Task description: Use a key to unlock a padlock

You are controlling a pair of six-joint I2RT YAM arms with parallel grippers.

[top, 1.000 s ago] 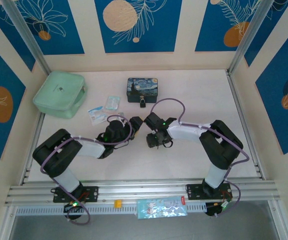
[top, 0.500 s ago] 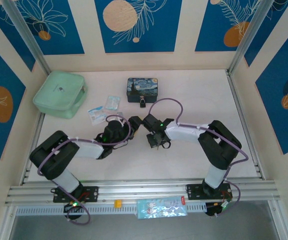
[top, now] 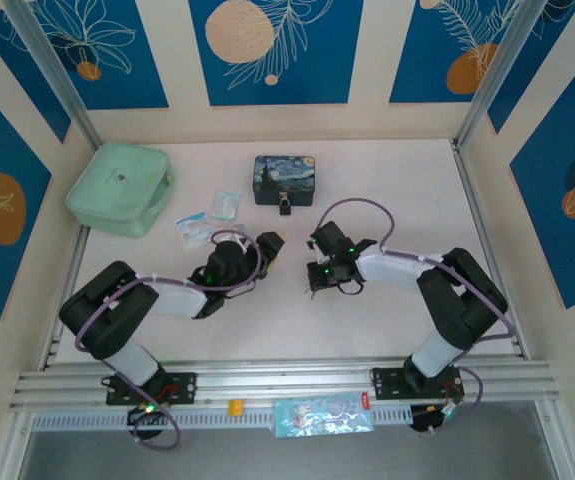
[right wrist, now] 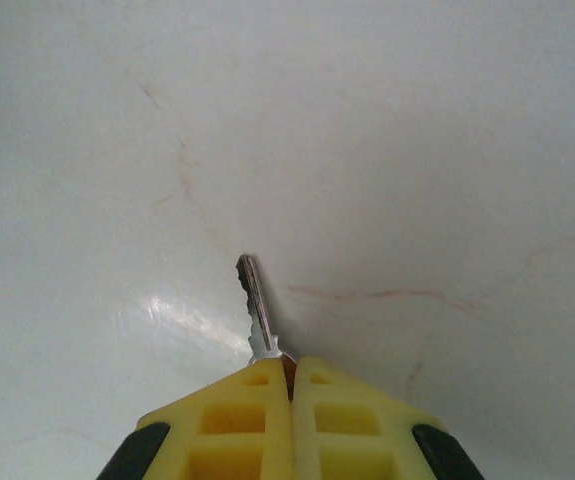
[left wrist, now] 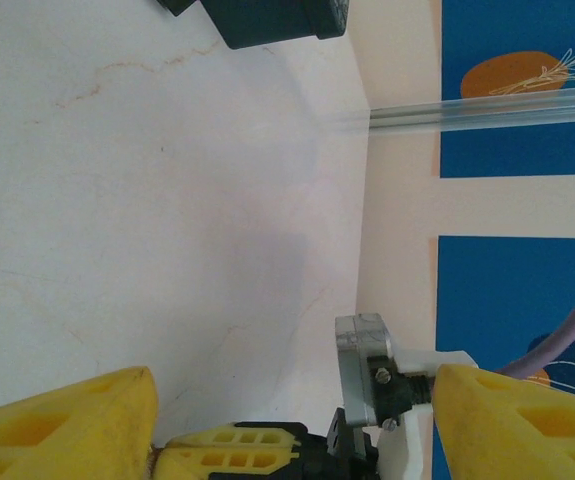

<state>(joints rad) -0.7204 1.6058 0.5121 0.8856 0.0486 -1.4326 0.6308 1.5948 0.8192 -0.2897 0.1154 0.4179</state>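
— The key has travelled right, pinched at its head in the right fingers, blade over the desk.
— Looks thin, stiff, slippery: keep hold near the head. The padlock sits farther off against the tin; left fingers spread.

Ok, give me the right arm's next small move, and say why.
Probably carry the key toward the padlock in front of the blue tin: the right gripper pinches the key's head, blade sticking out, and the padlock sits farther up the table.

The key is bright metal, the table smooth and glossy.
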